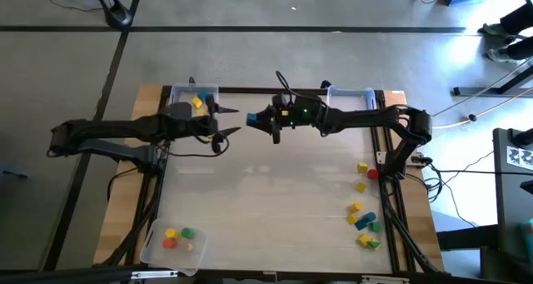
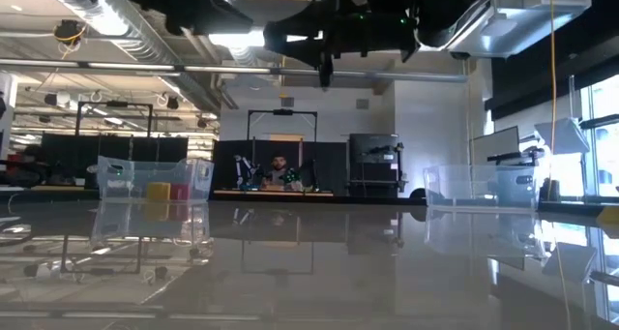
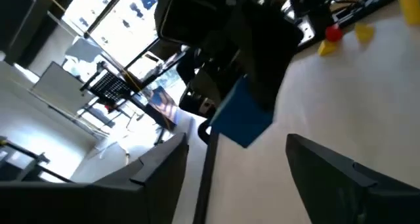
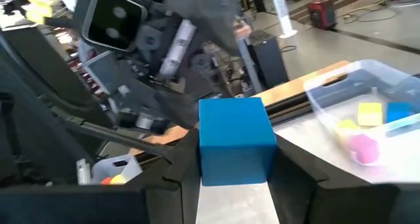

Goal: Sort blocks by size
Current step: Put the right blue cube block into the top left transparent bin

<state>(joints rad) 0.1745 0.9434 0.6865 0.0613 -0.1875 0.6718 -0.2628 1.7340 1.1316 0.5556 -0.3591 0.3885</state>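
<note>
Right end effector (image 1: 260, 120) grips small blue wooden cube (image 4: 235, 140) mid-air; left end effector (image 1: 226, 122) stands open facing it. Early release risks dropping it onto the table (image 1: 266, 192).

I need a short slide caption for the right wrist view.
Right gripper holds a blue block facing the open left gripper.

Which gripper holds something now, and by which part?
The right gripper holds a blue block by two opposite side faces. The left gripper is open, holding nothing.
</note>
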